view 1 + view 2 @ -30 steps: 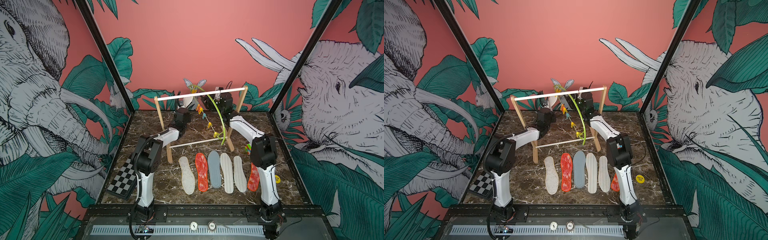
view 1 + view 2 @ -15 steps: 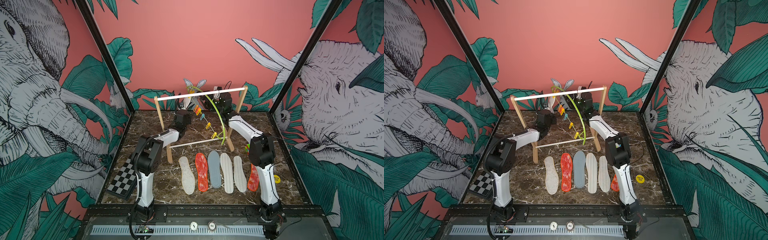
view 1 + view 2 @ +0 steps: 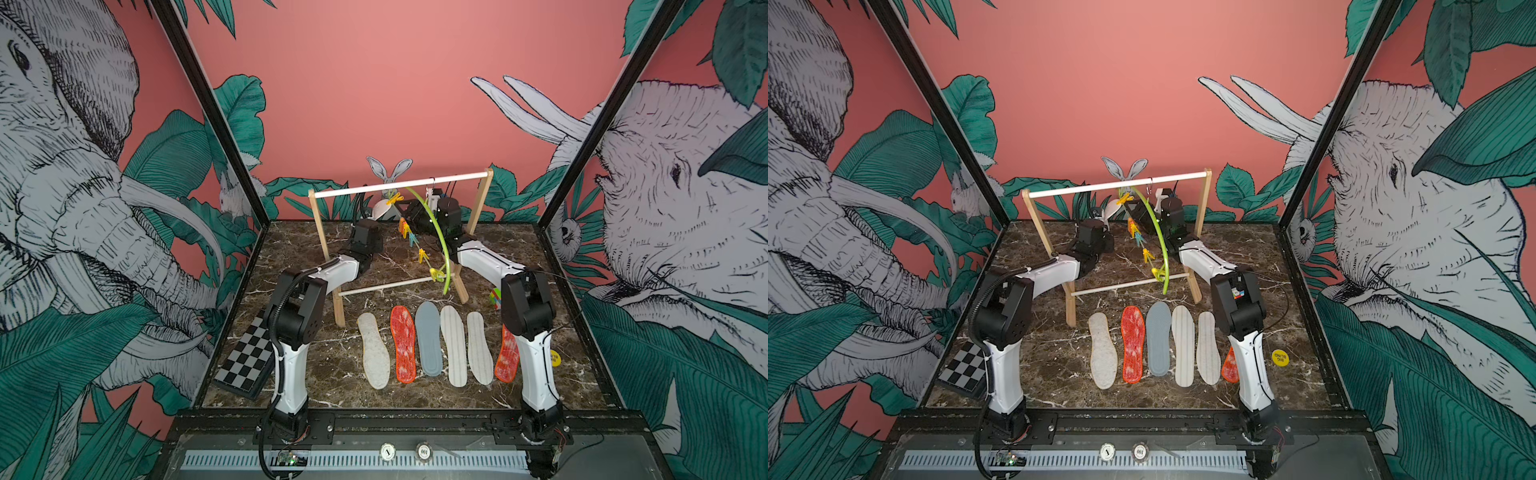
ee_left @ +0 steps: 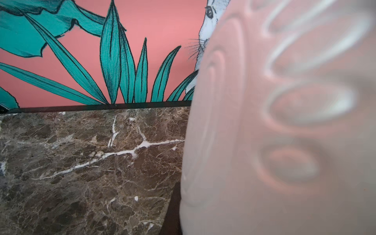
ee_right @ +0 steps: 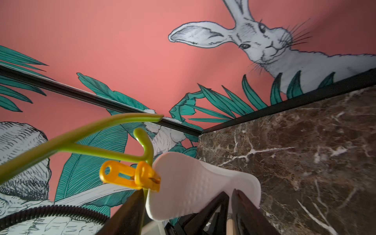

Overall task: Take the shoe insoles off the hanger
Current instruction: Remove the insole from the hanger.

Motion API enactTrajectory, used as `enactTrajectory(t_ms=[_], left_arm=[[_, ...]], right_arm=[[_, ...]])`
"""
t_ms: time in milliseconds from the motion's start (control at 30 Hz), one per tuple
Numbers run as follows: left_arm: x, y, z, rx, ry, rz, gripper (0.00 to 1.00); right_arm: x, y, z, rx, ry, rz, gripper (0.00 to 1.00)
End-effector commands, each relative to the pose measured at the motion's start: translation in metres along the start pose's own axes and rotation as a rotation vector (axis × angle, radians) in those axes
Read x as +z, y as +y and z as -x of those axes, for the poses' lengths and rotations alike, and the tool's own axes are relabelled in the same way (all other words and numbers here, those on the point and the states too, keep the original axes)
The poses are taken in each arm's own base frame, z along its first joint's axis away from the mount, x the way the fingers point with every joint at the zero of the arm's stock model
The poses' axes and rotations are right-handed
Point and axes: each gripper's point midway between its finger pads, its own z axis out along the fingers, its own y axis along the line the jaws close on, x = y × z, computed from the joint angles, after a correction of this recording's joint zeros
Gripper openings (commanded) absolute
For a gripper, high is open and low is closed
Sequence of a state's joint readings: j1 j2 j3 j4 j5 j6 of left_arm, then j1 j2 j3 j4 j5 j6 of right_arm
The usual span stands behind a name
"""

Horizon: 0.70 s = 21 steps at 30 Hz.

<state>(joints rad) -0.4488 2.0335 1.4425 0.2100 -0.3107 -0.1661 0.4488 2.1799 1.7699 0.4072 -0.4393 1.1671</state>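
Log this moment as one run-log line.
white dimpled insole: clipped to hanger by yellow peg | left gripper: shut on it | right gripper: open, near peg | six insoles: on table

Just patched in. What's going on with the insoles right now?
On the table, six insoles already lie in a row. The last one, a white insole, is still clipped by a yellow peg to the green hanger, which hangs from the wooden rack. The left pincer looks shut on that white insole. The right pincer stands open beside it, close to the peg.
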Motion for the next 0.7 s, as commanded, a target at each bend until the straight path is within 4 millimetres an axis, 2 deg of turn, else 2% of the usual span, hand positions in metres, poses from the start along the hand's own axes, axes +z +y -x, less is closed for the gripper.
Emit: enactTrajectory(t_ms=[0, 233, 400, 533, 667], left_arm=[[-0.002, -0.006, 0.010, 0.052, 0.004, -0.013, 0.00], [-0.002, -0.005, 0.014, 0.085, 0.003, 0.001, 0.00], [-0.002, -0.005, 0.019, 0.090, -0.007, 0.002, 0.00], [-0.003, -0.004, 0.022, 0.094, -0.014, 0.004, 0.00], [-0.003, -0.005, 0.024, 0.100, -0.017, 0.000, 0.00]], right_arm=[[-0.018, 0.045, 0.022, -0.090, -0.083, 0.091, 0.69], [-0.027, 0.049, 0.028, -0.076, -0.134, 0.125, 0.65], [-0.029, 0.048, 0.035, -0.040, -0.168, 0.128, 0.68], [-0.025, 0.043, 0.041, 0.013, -0.189, 0.104, 0.70], [-0.016, 0.042, 0.044, 0.055, -0.188, 0.118, 0.65]])
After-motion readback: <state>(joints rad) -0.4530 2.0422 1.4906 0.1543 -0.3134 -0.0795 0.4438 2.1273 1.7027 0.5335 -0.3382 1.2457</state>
